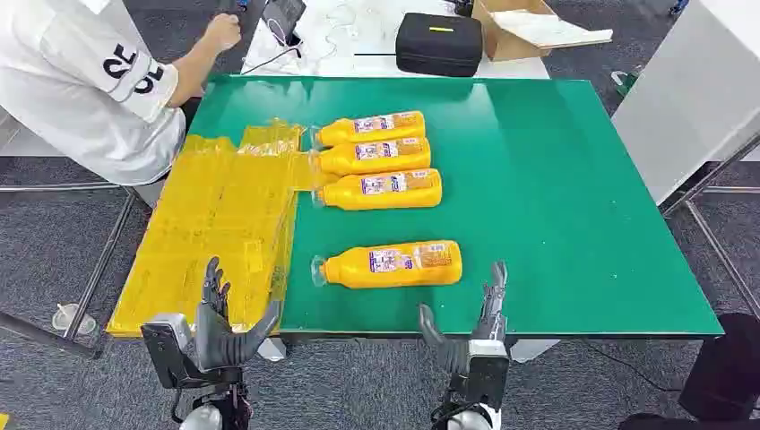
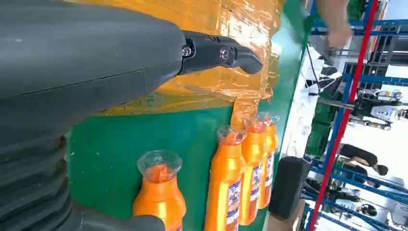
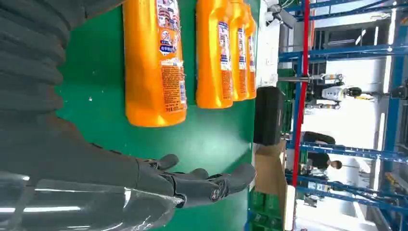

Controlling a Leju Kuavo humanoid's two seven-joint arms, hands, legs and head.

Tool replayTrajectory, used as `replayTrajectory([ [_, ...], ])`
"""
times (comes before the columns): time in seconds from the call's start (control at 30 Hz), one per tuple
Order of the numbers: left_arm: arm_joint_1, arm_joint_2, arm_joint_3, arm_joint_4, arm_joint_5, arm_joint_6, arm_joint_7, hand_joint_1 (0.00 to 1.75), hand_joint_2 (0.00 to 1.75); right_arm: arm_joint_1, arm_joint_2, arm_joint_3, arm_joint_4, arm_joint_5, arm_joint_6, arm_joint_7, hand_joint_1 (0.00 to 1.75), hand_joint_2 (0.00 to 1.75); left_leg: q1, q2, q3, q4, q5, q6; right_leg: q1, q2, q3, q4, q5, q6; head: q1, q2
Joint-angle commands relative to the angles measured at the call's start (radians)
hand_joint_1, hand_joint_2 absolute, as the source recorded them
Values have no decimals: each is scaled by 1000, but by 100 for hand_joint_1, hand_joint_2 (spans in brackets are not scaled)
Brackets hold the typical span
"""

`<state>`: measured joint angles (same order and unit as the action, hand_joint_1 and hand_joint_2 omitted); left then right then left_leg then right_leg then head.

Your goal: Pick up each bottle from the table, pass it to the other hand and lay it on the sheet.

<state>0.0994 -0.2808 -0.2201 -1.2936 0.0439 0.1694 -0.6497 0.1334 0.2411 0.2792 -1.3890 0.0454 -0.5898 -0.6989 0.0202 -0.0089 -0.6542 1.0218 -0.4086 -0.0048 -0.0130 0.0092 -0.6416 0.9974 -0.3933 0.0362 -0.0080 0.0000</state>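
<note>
Several orange bottles lie on their sides on the green table (image 1: pixel 556 197). The nearest bottle (image 1: pixel 392 264) (image 3: pixel 154 62) (image 2: pixel 159 197) lies alone toward the front edge. Three more (image 1: pixel 376 159) (image 2: pixel 245 168) (image 3: pixel 226 48) lie side by side farther back, caps toward the yellow sheet (image 1: pixel 215 224) (image 2: pixel 226 48) on the table's left part. My left hand (image 1: pixel 220 327) is open at the front edge, over the sheet's near corner. My right hand (image 1: pixel 475 327) is open at the front edge, just right of the nearest bottle. Both hold nothing.
A person in a white shirt (image 1: pixel 85 81) sits at the table's far left corner, beside the sheet. A black case (image 1: pixel 439 43) and a cardboard box (image 1: pixel 529 27) sit on a white table behind. A white cabinet (image 1: pixel 690 98) stands to the right.
</note>
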Motion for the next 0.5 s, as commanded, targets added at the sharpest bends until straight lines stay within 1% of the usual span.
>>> replayTrajectory([
  [0.03,-20,19,-14,32,1,1,0,0,175,-23,-13,2,46,2,-8,1,0,175,0,1,6,-1,-2,1,0,0,6,-1,-2,-1,0,0],
  [0.1,-21,20,-14,31,2,-1,0,0,175,-24,-17,3,43,6,-12,1,0,175,0,1,9,-1,-3,1,1,-1,9,-2,-3,-2,0,0],
  [0.17,-21,19,-14,27,3,-1,0,0,175,-29,-21,4,45,10,-14,1,0,175,0,1,7,-1,-2,1,0,-1,7,-1,-2,-1,0,0],
  [0.23,-23,19,-12,32,5,-2,1,0,175,-33,-24,5,44,17,-15,1,0,175,0,1,10,-1,-3,2,1,-1,10,-2,-3,-2,0,0],
  [0.27,-25,19,-12,35,5,-3,1,0,175,-35,-24,5,44,21,-17,1,0,175,0,1,5,-1,-2,1,0,0,5,-1,-1,-1,0,0],
  [0.3,-27,18,-11,39,8,-7,1,0,175,-37,-26,7,45,27,-19,1,0,175,0,1,7,-1,-2,1,0,0,7,-1,-2,-1,0,0],
  [0.33,-28,18,-11,39,8,-8,1,0,175,-38,-26,7,46,28,-19,1,0,175,0,1,4,-1,-1,1,0,0,4,-1,-1,-1,0,0],
  [0.37,-28,18,-11,39,8,-8,1,0,175,-38,-26,7,46,28,-19,1,0,175,0,1,7,-1,-2,1,1,-1,7,-2,-2,-1,0,0],
  [0.4,-29,17,-11,41,8,-8,1,0,175,-41,-28,6,54,35,-21,1,0,175,0,0,4,-1,-1,1,0,-1,4,-1,-1,-1,0,0],
  [0.43,-31,16,-10,42,8,-8,1,0,175,-48,-31,6,67,43,-20,1,0,175,0,1,7,-1,-2,1,1,-1,7,-2,-2,-1,0,0],
  [0.47,-32,16,-10,43,8,-8,0,0,175,-53,-33,3,75,46,-16,1,0,175,0,0,4,-1,-1,1,0,-1,4,-1,-1,-1,0,0],
  [0.5,-32,16,-10,42,9,-10,-1,0,175,-59,-37,4,81,66,-16,1,0,175,0,1,8,-1,-2,1,1,-1,8,-2,-2,-1,0,0],
])
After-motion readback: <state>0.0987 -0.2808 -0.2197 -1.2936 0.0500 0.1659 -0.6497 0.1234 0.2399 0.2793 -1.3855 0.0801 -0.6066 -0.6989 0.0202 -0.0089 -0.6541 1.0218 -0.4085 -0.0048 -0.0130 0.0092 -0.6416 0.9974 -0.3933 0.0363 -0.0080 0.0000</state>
